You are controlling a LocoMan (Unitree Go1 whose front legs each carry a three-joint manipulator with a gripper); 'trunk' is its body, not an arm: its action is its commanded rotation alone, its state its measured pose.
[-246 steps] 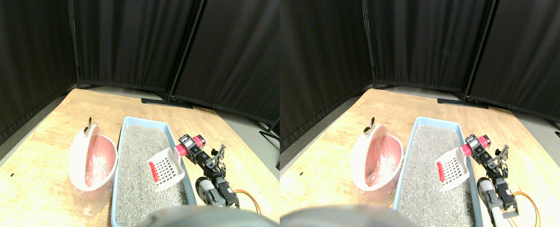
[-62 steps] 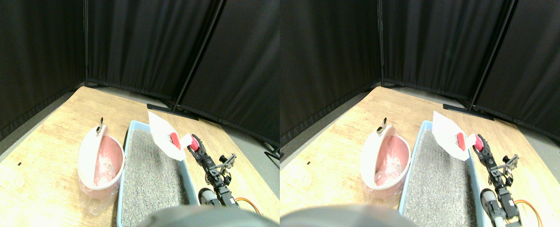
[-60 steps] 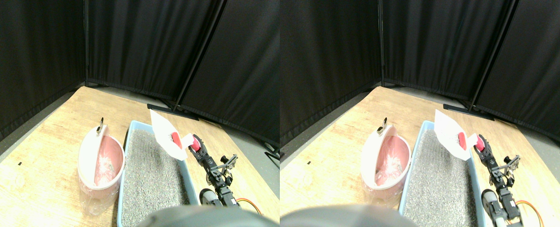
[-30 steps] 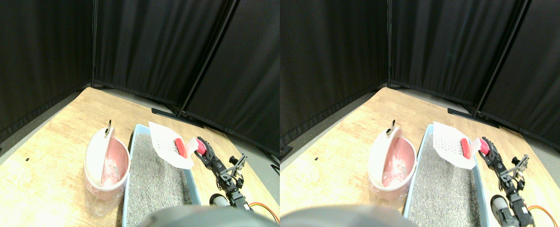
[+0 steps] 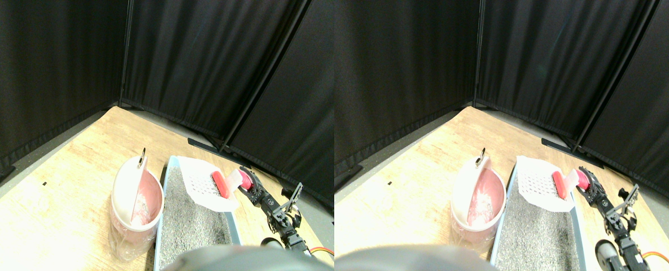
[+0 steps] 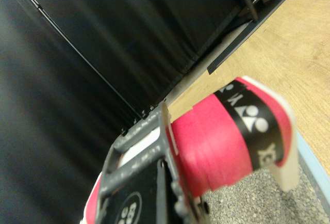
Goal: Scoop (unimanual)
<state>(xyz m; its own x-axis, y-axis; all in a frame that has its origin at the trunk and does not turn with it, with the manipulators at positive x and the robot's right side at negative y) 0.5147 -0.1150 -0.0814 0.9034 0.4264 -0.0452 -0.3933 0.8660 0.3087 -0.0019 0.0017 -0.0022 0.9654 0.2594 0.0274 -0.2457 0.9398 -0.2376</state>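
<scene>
My right gripper (image 5: pixel 250 182) is shut on the red-wrapped handle (image 5: pixel 245 179) of a white slotted scoop (image 5: pixel 199 182). The scoop hangs nearly flat over the far end of the blue litter tray (image 5: pixel 165 192), slotted face up. A small red piece (image 5: pixel 219 184) lies in the scoop close to the handle. Grey litter (image 5: pixel 190 226) fills the tray below. In the wrist view the red handle (image 6: pixel 219 149) fills the middle beside the dark jaw frame (image 6: pixel 136 182), and the gap between the jaws is hidden.
A pink bin (image 5: pixel 149 199) lined with clear plastic stands touching the tray's left side, its white lid (image 5: pixel 123 189) tipped up on the far-left side. Black curtain panels on stands (image 5: pixel 210 84) close off the wooden floor behind.
The camera has shifted. The scoop has tipped from steeply raised, with its underside showing, to nearly flat with the slotted face up. The red piece stays by the handle.
</scene>
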